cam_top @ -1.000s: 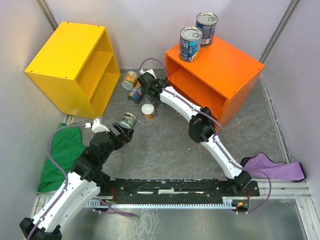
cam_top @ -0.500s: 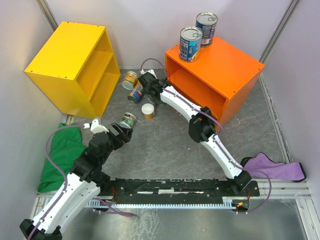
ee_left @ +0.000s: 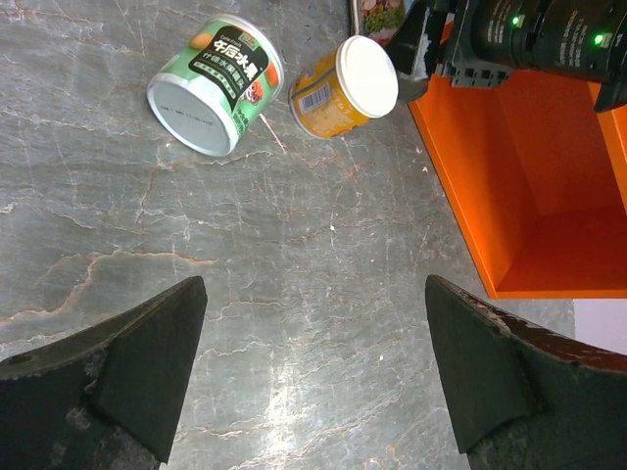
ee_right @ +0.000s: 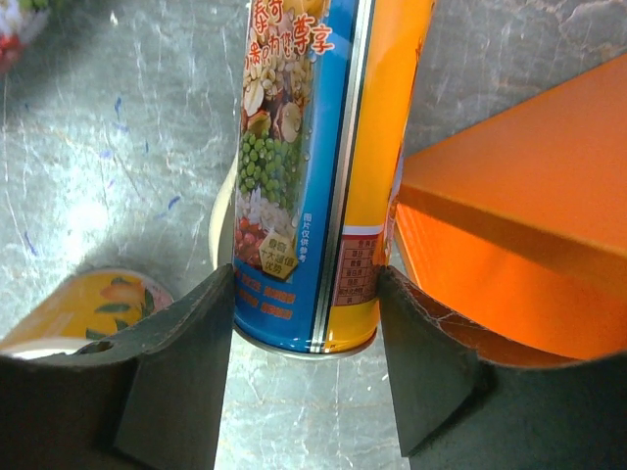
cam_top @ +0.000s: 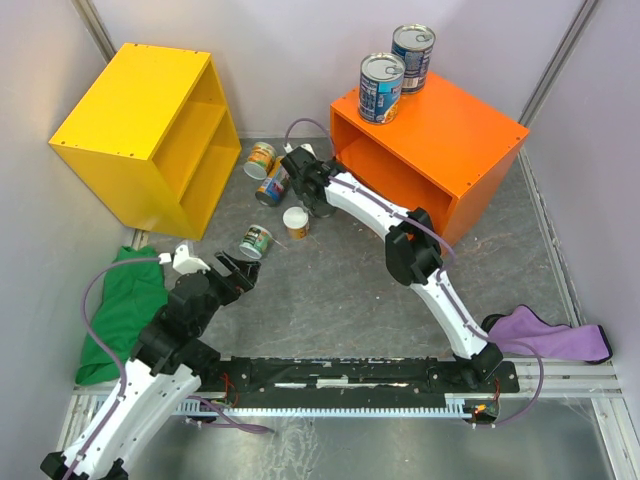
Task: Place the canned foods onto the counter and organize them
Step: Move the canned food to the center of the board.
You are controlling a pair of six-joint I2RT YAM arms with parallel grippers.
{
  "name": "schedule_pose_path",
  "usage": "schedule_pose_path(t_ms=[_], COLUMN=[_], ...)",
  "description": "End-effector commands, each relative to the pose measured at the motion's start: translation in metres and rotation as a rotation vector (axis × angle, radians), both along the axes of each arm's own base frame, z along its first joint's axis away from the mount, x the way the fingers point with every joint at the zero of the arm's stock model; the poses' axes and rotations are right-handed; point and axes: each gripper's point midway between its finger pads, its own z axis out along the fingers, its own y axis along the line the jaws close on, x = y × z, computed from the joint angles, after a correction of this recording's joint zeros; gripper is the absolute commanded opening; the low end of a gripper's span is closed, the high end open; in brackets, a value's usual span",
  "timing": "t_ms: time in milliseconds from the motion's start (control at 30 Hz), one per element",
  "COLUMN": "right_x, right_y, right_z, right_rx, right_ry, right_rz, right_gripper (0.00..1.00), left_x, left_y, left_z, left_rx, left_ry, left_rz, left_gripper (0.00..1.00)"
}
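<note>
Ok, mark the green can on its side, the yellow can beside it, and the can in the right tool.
green can (ee_left: 235,69), left wrist view, label.
yellow can (ee_left: 367,76), left wrist view, white lid.
slim can (ee_right: 294,157), right wrist view, blue label.

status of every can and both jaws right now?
Near blue tin: upright on orange cabinet.
Far blue tin: upright beside it.
Green can: lying on floor.
Yellow can: free on floor, lid on.
Pale-lidded can near yellow cabinet: lying on floor.
Colourful can next to it: lying, partly hidden.
Right jaws: shut on blue-yellow can.
Left jaws: open, empty.
</note>
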Motion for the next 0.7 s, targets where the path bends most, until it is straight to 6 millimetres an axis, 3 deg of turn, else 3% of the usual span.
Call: schedule_pose_path(t_ms=[0, 333, 667], right_x=[-0.035, -0.088, -0.168], right_y=[-0.014, -0.028, -0.033], right_z=[-0.007, -0.002, 0.002], right_rx=[-0.026, -0.056, -0.055], right_ry=[0.115, 0.136, 0.166], right_rz=[-0.012, -0.016, 0.011], right_gripper=[0.45, 0.41, 0.38], left_x=[-0.001, -0.007, -0.004], left_y=[0.004, 0.001, -0.004], left_z=[0.024, 0.031, 0.037], left_rx=[-0.033, -0.052, -0.056], left_ry=[-0.044, -0.037, -0.034], left_rz=[0.021, -0.004, -0.021], left_gripper=[0.98, 0.98, 0.98])
